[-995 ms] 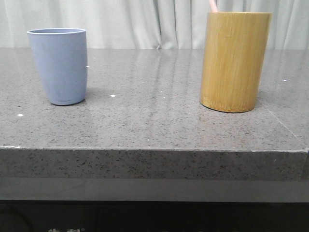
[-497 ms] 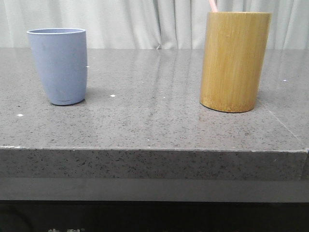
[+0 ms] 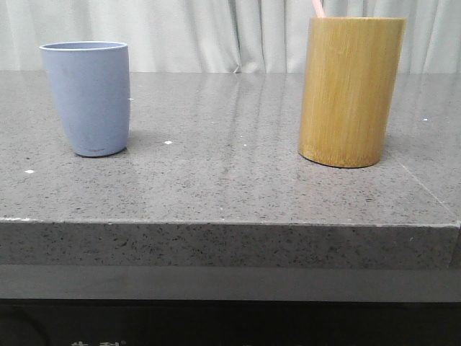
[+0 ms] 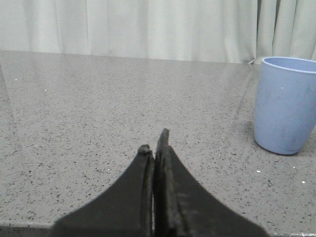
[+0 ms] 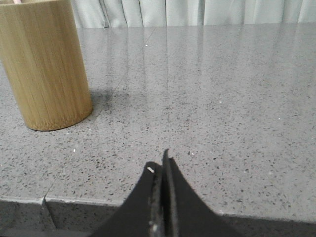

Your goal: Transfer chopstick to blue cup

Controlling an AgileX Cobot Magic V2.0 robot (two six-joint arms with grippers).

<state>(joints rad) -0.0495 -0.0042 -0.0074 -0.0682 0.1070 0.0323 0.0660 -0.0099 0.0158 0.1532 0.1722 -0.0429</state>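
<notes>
The blue cup [image 3: 87,97] stands upright on the left of the grey stone table [image 3: 230,187]. A pale pink chopstick [image 3: 317,8] pokes out of the top of the bamboo cylinder [image 3: 350,91] on the right; the rest of it is hidden inside. In the left wrist view my left gripper [image 4: 155,144] is shut with nothing in it, low over the table, and the blue cup [image 4: 284,104] stands apart from it. My right gripper [image 5: 161,163] is shut and empty near the table's front edge, with the bamboo cylinder [image 5: 43,63] well away from it.
Pale curtains [image 3: 216,32] hang behind the table. The table's front edge [image 3: 230,225] runs across the front view. Bare grey surface lies between cup and cylinder.
</notes>
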